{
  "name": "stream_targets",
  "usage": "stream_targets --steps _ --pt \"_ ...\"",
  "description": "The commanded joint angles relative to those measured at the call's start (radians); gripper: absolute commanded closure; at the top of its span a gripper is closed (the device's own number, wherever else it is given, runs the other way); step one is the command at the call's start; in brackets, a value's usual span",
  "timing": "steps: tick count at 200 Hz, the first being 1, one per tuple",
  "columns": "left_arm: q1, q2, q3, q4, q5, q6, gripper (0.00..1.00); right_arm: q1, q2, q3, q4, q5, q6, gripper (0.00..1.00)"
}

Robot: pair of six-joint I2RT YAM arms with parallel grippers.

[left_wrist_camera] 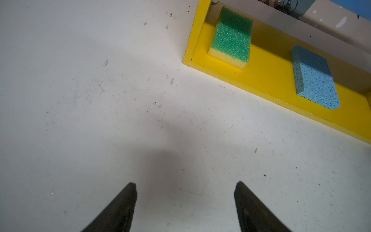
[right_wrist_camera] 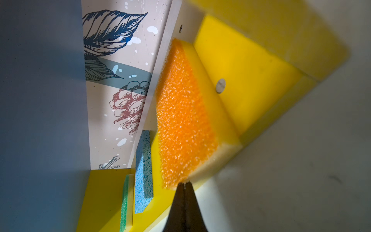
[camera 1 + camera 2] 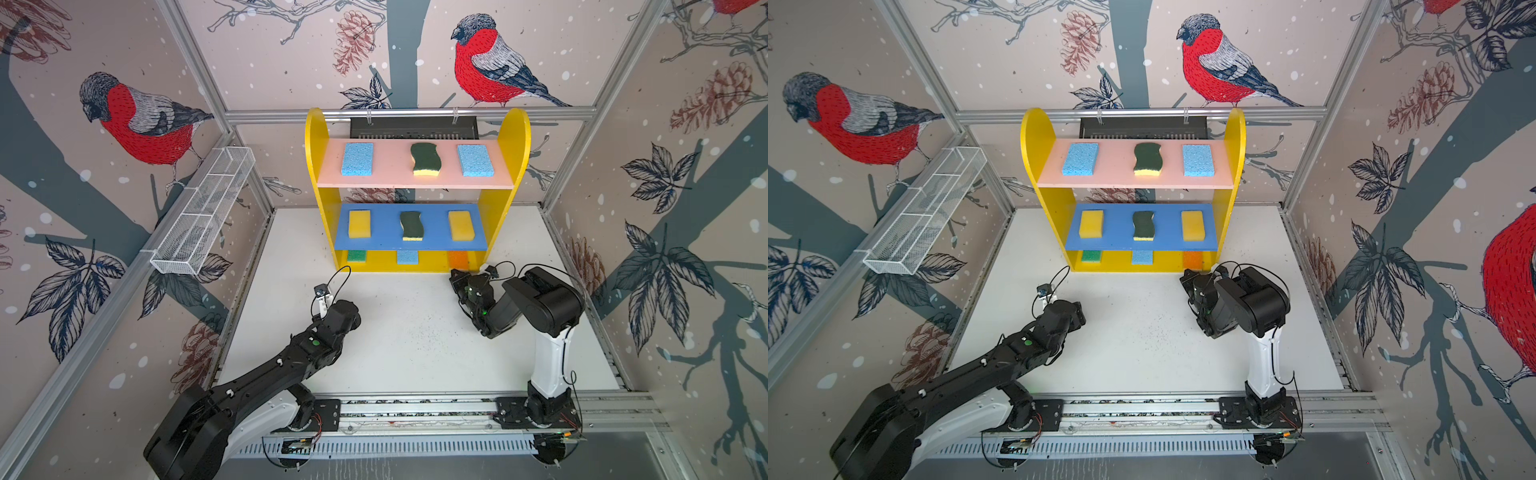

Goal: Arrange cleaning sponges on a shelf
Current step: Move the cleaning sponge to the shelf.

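Left fingers (image 1: 126, 200), low in the wrist frame, stand apart over the table (image 1: 80, 100), holding nothing. All nine sponges (image 3: 357, 159) sit on the shelf (image 3: 316, 137). Right fingers (image 2: 181, 200), pressed together, touch the orange sponge (image 2: 180, 112) at the shelf's lower right. This looks like a final nudge inward, then a retreat.

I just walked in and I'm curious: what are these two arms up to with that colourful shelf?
They are arranging sponges on the shelf. All nine already sit there, three per level. The right gripper, shut and empty, is at the front edge of the orange sponge on the bottom level, perhaps nudging it straight. The left gripper hangs open over the table, holding nothing.
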Motion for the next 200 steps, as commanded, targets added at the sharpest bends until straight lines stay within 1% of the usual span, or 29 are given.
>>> stream_targets --steps 1,50,86,200 --pt "-0.002 0.010 0.006 0.043 0.007 0.005 0.22 0.001 0.020 0.007 -0.137 0.013 -0.022 1.00" --pt "-0.002 0.028 0.009 0.052 0.010 0.005 0.22 -0.007 0.039 0.018 -0.157 0.023 -0.003 1.00" --pt "-0.002 0.043 0.009 0.063 0.017 0.006 0.22 -0.018 0.047 0.026 -0.176 0.029 -0.016 1.00" --pt "-0.002 0.082 0.018 0.081 0.028 0.006 0.22 -0.045 0.030 0.033 -0.227 0.025 -0.028 1.00"
